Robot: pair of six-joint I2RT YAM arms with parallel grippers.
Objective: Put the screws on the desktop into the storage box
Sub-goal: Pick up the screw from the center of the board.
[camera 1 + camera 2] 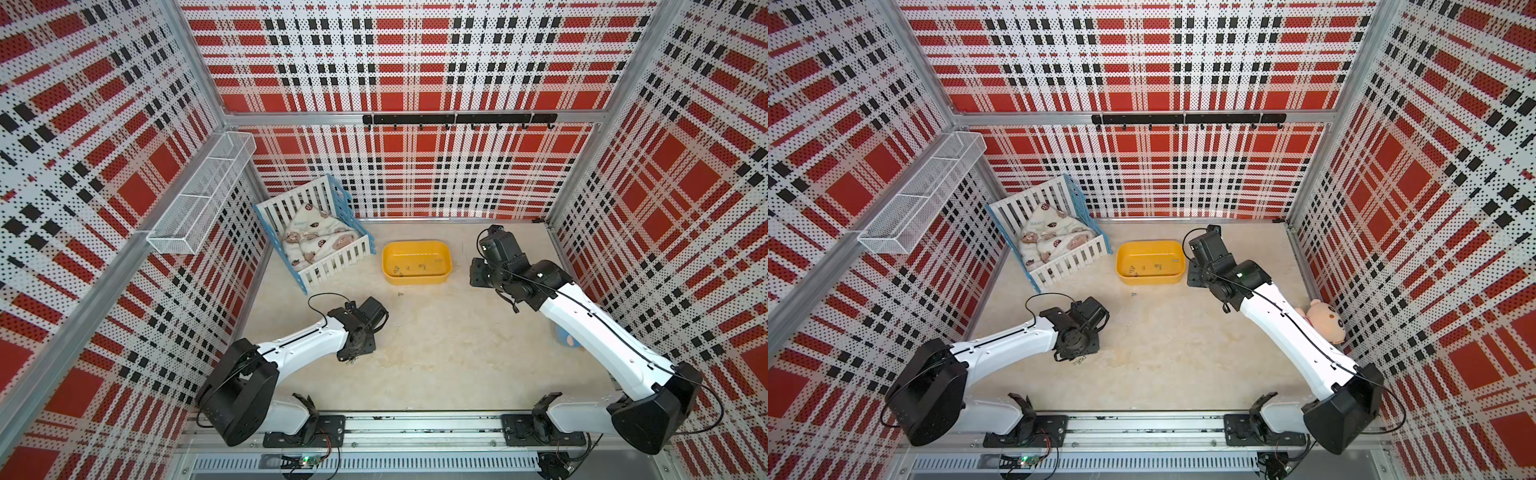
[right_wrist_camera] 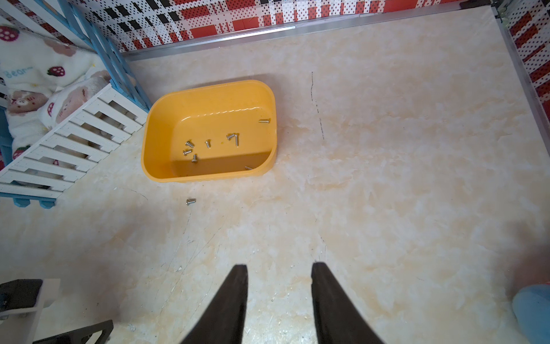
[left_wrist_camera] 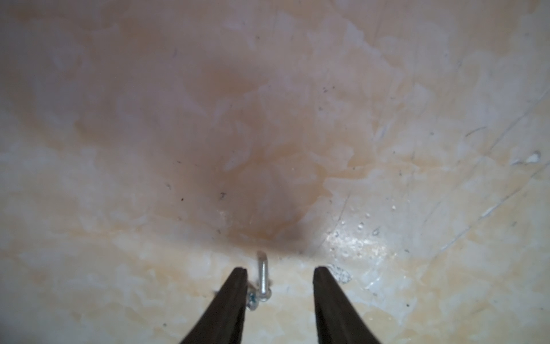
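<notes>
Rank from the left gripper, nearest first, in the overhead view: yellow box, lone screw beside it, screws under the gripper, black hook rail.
In a top view, from the left gripper:
1. screws, at its fingertips.
2. lone screw, by the box's near wall.
3. storage box, farther back.
4. hook rail, on the back wall.

Between the fingers of the left pincer (image 3: 279,269), matt black and rubbery-looking, the screws (image 3: 263,278) are bright bare metal with a soft sheen. Under them the desktop (image 3: 387,149) is glossy marble-look, finely scratched and speckled. Ahead of the right pincer (image 2: 279,265) the storage box (image 2: 157,143) is smooth, shiny yellow plastic; beside the box, farther from that pincer, the blanket (image 2: 35,68) is fluffy printed cloth.
</notes>
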